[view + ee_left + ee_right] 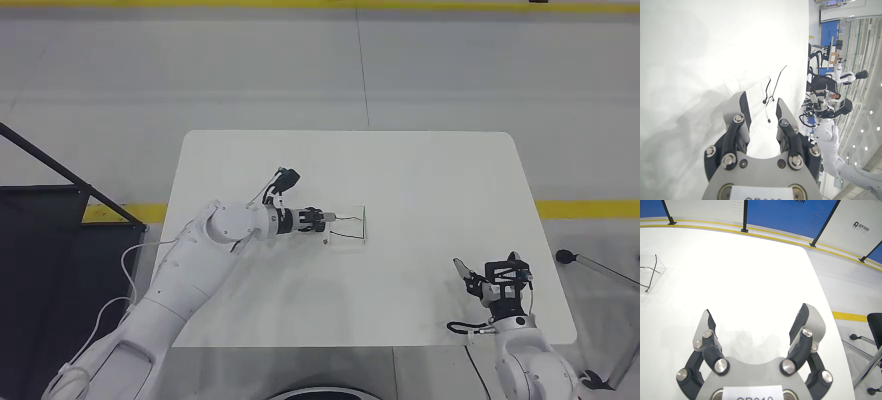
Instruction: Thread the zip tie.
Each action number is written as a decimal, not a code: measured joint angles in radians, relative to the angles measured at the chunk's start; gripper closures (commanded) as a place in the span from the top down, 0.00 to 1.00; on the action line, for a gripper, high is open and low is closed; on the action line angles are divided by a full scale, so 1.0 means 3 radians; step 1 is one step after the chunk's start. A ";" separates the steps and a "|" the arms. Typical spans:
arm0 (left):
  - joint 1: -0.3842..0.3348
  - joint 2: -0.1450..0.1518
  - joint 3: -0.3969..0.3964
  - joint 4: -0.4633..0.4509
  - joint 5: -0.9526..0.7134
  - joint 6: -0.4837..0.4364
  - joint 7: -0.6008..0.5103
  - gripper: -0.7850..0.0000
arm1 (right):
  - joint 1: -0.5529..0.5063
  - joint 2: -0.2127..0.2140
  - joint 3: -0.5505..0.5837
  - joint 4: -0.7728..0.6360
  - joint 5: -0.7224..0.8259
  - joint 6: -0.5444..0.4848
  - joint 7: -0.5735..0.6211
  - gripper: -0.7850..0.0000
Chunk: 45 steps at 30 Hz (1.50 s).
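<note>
Now my left gripper [761,98] hangs open and empty just beside the clear tray [661,266] of black zip ties [777,83] on the table [440,180]; my right gripper [755,308] gapes wide, empty, well apart from it.

Left arm [190,270] extended, right arm [522,352] tucked, jaws apart.

3 zip ties [777,83], 1 clear tray [659,277]

clear holder [662,273] | cut by edge (zip ties [652,277] too)
</note>
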 measured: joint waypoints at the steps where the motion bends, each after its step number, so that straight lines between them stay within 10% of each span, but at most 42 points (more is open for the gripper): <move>1: -0.0003 -0.0003 0.0003 0.0006 -0.0002 -0.0003 0.0000 0.44 | 0.0000 0.0000 0.0000 0.0000 0.0000 0.0000 0.0000 1.00; 26: -0.0042 -0.0045 0.0002 0.0113 -0.0055 -0.0072 -0.0033 0.17 | 0.0000 0.0000 0.0000 0.0000 0.0000 0.0000 0.0000 1.00; 30: -0.0036 -0.0043 -0.0013 0.0109 -0.0057 -0.0095 -0.0037 0.01 | 0.0000 0.0000 0.0000 0.0000 0.0000 0.0000 0.0000 1.00; 45: 0.0024 -0.0006 -0.0137 0.0020 -0.0032 -0.0223 -0.0061 0.00 | 0.0000 0.0000 0.0000 0.0000 0.0000 0.0000 0.0000 1.00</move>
